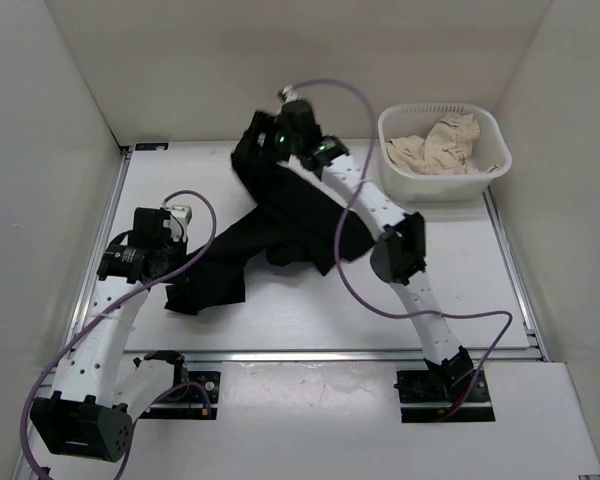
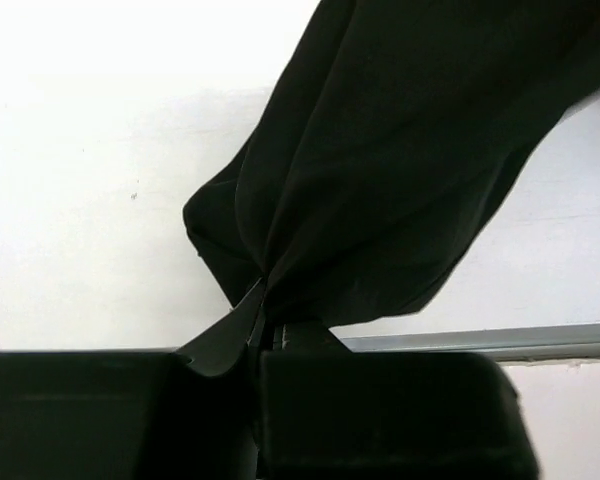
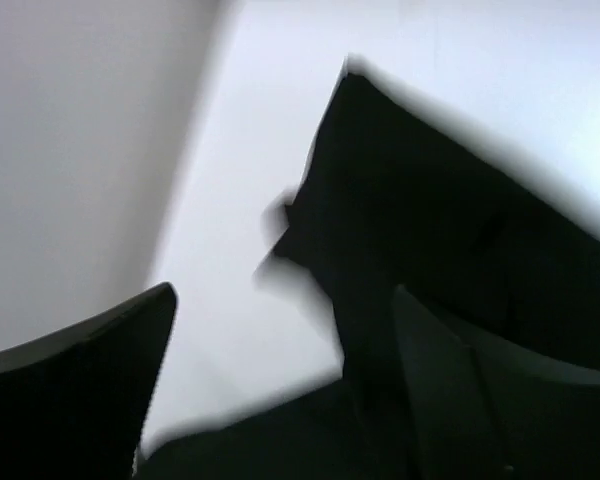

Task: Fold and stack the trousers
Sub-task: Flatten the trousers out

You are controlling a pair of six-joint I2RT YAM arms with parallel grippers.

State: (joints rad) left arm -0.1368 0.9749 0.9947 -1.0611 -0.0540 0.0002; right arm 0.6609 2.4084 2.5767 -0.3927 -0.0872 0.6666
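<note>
The black trousers [image 1: 280, 215] lie crumpled across the table, running from the far middle down to the near left. My left gripper [image 1: 173, 262] is shut on their near-left end. In the left wrist view the cloth [image 2: 380, 170] is pinched at the closed fingertips [image 2: 265, 312] and fans away over the white table. My right gripper [image 1: 265, 135] hovers at the far end of the trousers. In the right wrist view it [image 3: 280, 350] stands open, its fingers [image 3: 80, 380] wide apart. The black cloth [image 3: 430, 220] lies under and beside them, blurred.
A white basket [image 1: 440, 108] holding a beige frilly cloth [image 1: 445, 145] stands at the far right. White walls close in the table on the left, back and right. A metal rail [image 2: 540, 340] runs along the near edge.
</note>
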